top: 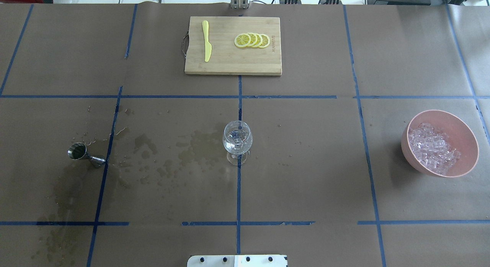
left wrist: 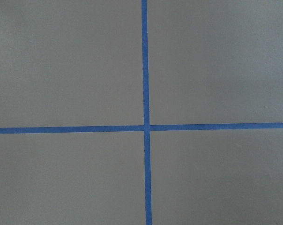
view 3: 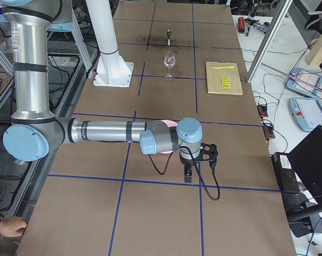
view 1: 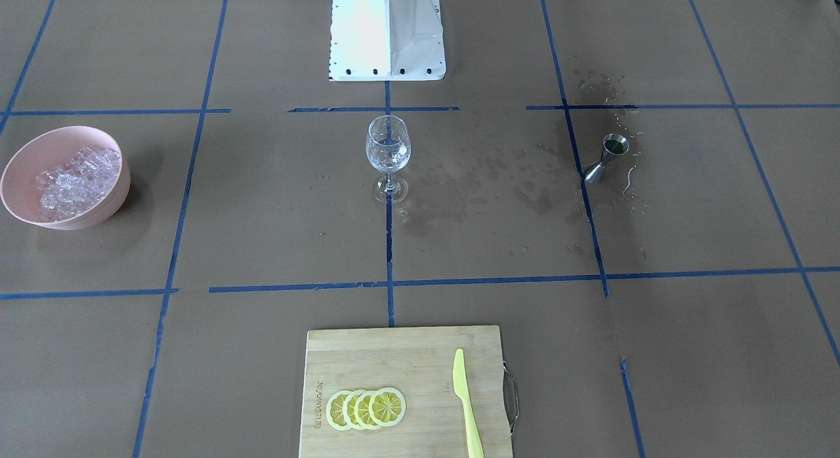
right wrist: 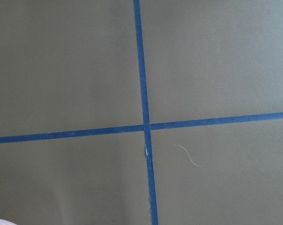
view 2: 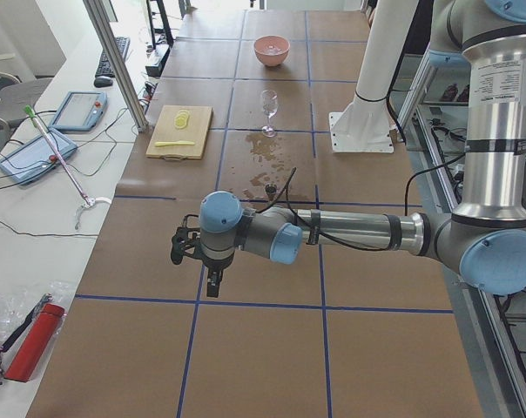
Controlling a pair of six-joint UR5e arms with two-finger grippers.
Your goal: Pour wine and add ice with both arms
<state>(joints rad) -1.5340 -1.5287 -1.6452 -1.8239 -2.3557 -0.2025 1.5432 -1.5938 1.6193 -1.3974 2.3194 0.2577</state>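
Note:
The steel jigger (top: pixel 82 153) stands upright on a wet patch at the table's left; it also shows in the front-facing view (view 1: pixel 607 157). Whether it holds wine I cannot tell. A clear wine glass (top: pixel 237 140) stands at the table's middle, with glassy glints inside. The ice (top: pixel 434 148) fills a pink bowl (top: pixel 465 133) on the right. My left gripper (view 2: pixel 212 283) hangs above bare table beyond the jigger, at the table's left end. My right gripper (view 3: pixel 187 173) hangs beyond the bowl, at the right end. Both show only in side views, so I cannot tell whether they are open or shut.
A wooden cutting board (top: pixel 222 64) with lemon slices (top: pixel 252 40) and a yellow knife (top: pixel 206 45) lies at the far middle. Wet stains (top: pixel 172 156) spread between jigger and glass. The white base column (view 1: pixel 387 31) stands in front of the glass. Both wrist views show taped paper, the right one also the bowl's rim.

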